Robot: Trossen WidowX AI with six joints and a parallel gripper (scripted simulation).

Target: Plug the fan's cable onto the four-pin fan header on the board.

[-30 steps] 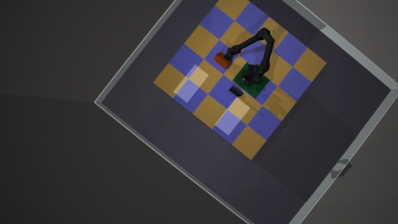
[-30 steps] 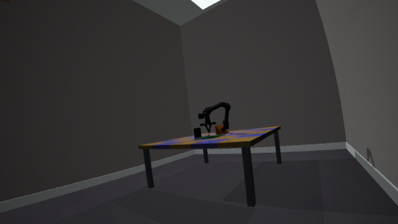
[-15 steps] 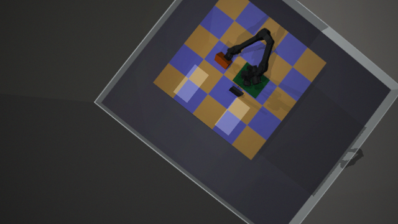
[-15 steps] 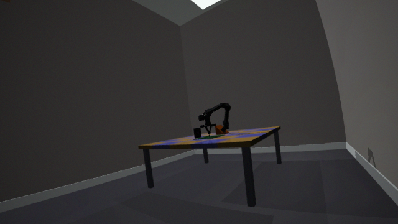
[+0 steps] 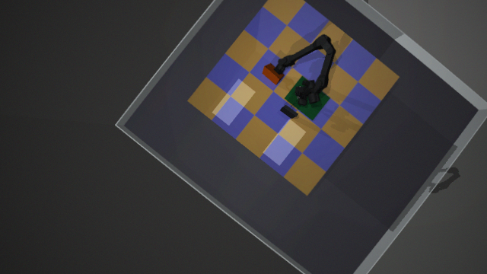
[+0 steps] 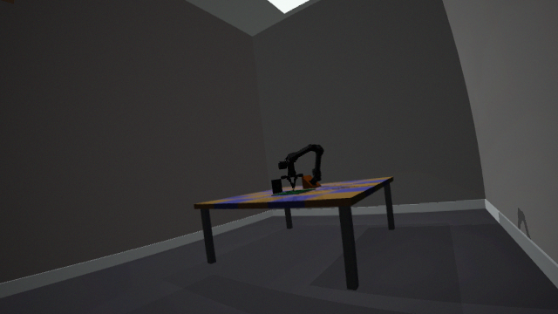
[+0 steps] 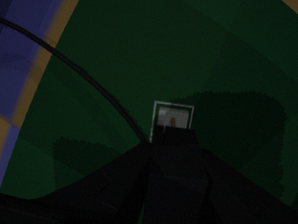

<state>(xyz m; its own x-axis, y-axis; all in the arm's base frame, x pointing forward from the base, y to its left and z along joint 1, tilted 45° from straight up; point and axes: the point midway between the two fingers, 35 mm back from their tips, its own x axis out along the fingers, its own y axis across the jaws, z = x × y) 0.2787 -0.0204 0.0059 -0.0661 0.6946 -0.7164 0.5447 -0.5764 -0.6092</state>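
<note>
The green board lies flat on the table. The pale fan header stands inside a white printed outline in the wrist view, with a brass-coloured pin showing. My gripper points down, low over the board, shut on the dark plug, which is hard to tell from the fingers. The fingers and plug cover the near part of the header, so the fit of plug and header is hidden. The black cable curves from the fingers to the upper left.
A black upright block stands just off the board's edge. The orange base block is at the arm's foot. The table top is chequered orange and blue.
</note>
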